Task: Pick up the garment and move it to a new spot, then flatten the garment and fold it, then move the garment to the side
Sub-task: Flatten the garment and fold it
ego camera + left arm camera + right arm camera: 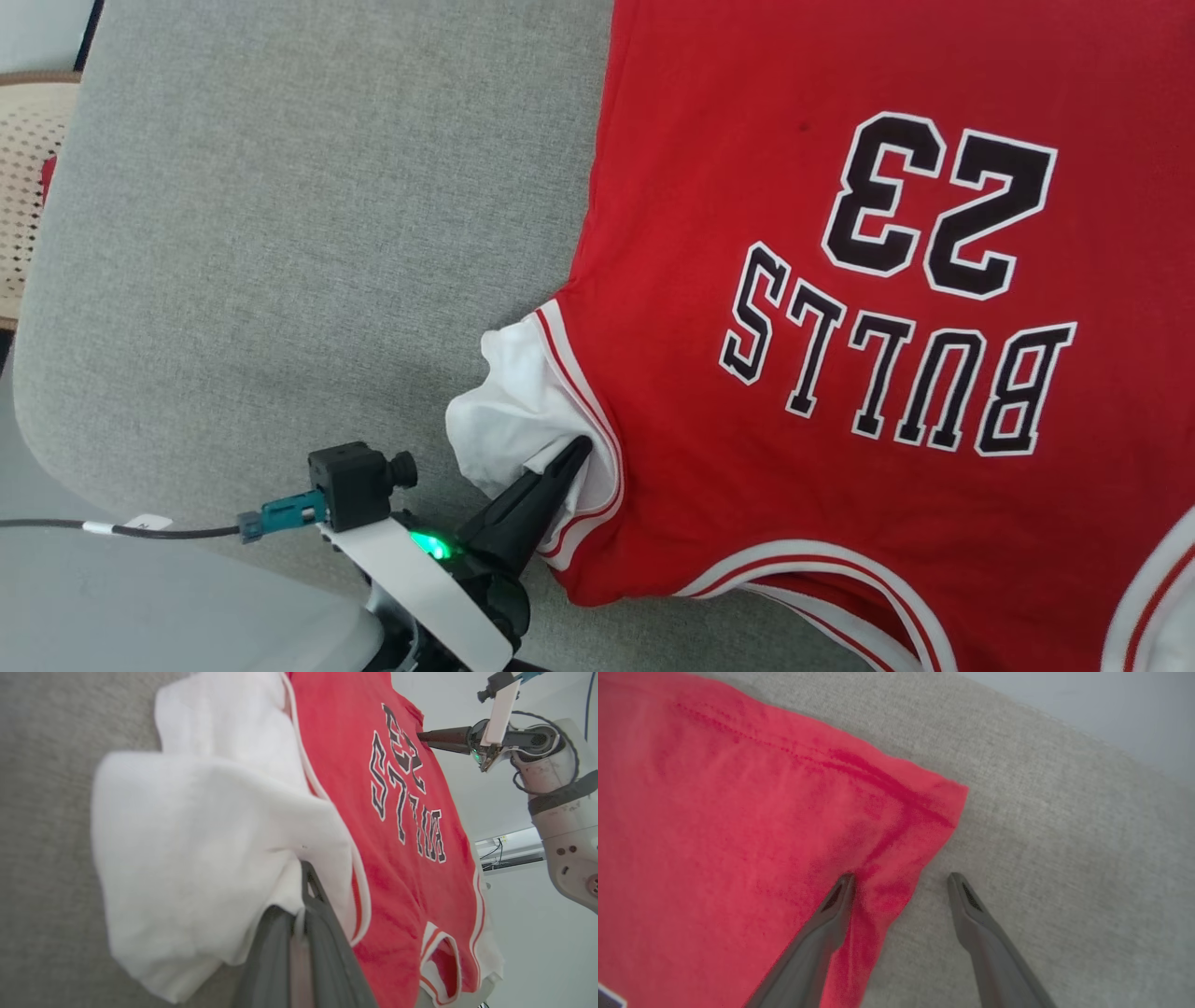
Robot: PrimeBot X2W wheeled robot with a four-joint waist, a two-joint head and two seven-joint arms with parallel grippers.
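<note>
Garment (747,187) lies spread print-up on grey fabric surface (280,233); left claw (579,448) clamped on its white sleeve (504,411), right claw (901,879) apart, straddling the red hem corner (943,793).

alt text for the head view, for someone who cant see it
A red jersey printed "BULLS 23" lies spread on a grey cushion, print upside down to the camera. At lower left, the left gripper, jaws shut, pinches its bunched white sleeve.
</note>
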